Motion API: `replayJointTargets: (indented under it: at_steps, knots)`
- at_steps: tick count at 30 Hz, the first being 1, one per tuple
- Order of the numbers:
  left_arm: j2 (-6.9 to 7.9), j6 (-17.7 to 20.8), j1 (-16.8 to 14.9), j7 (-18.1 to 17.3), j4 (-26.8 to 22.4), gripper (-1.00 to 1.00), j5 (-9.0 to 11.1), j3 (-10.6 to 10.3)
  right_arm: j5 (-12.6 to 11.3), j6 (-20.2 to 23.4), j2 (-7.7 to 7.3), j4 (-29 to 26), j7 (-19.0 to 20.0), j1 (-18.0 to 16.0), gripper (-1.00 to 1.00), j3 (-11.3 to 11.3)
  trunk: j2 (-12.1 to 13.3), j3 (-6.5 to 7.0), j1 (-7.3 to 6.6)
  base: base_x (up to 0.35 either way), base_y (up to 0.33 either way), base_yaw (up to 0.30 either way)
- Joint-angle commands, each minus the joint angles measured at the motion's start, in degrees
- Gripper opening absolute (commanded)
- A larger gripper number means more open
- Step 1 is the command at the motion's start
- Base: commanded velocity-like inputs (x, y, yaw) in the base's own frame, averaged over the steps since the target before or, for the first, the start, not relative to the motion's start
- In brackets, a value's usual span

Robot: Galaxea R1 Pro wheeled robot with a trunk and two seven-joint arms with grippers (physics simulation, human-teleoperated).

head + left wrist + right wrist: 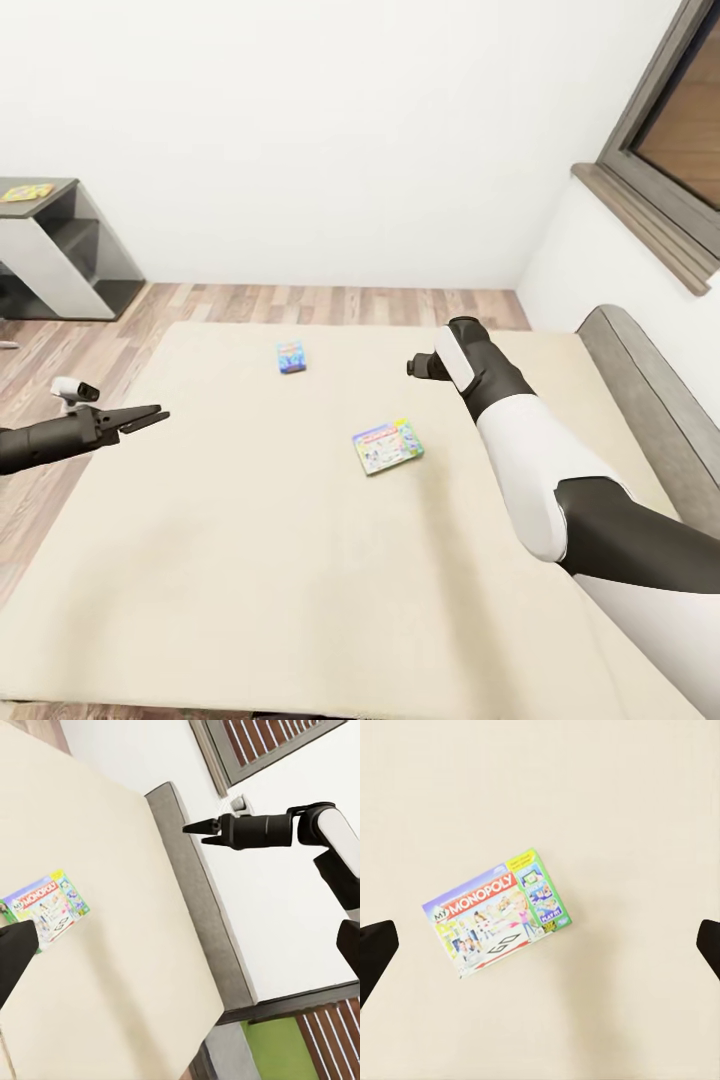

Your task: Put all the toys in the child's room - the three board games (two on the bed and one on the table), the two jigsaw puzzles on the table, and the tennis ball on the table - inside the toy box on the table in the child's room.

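Two board games lie on the bed's cream mattress [250, 560]: a small teal-blue box [290, 356] farther back and a white Monopoly box with multicoloured edges [387, 446] [46, 906] [496, 912] near the middle. My right gripper [412, 367] [196, 832] [540, 945] hovers above the mattress just behind the white box, open, with its fingertips wide apart on either side of the box in the right wrist view. Over the bed's left edge my left gripper [150, 417] is open and holds nothing; one dark finger [15, 952] shows beside the white box.
The table's dark-grey corner section [60, 240] stands at the back left with a flat yellow item [27, 192] on top. Wood-plank floor [340, 300] runs behind and left of the bed. The grey bed frame [640, 380] and a window [680, 120] are at the right.
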Motion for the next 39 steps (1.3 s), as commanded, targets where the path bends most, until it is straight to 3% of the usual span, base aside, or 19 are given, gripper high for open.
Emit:
replayJointTargets:
  at_steps: [1, 9, 20, 39]
  knots:
    - [0.01, 0.67, -0.04, -0.24, -0.58, 1.00, -0.04, -0.04, -0.56, 0.08, 0.03, -0.05, -0.51, -0.03, 1.00, -0.08, -0.10, -0.18, 0.03, 0.000, 0.000, 0.061]
    - [0.08, 0.95, -0.05, -0.24, -3.38, 1.00, -0.04, -0.09, -0.56, -0.24, 0.03, -0.13, -0.33, 0.11, 1.00, -0.06, -0.10, -0.49, 0.03, 0.000, 0.000, 0.016]
    - [0.02, 0.98, -0.04, -0.24, -3.61, 1.00, -0.08, -0.11, -0.56, -0.29, 0.03, -0.14, -0.29, 0.12, 1.00, 0.00, -0.10, -0.52, 0.03, 0.000, 0.000, -0.127]
    - [0.01, 0.96, -0.05, -0.24, -3.62, 1.00, -0.13, -0.09, -0.56, -0.40, 0.03, -0.14, -0.27, 0.15, 1.00, -0.03, -0.10, -0.52, 0.03, 0.000, 0.000, -0.009]
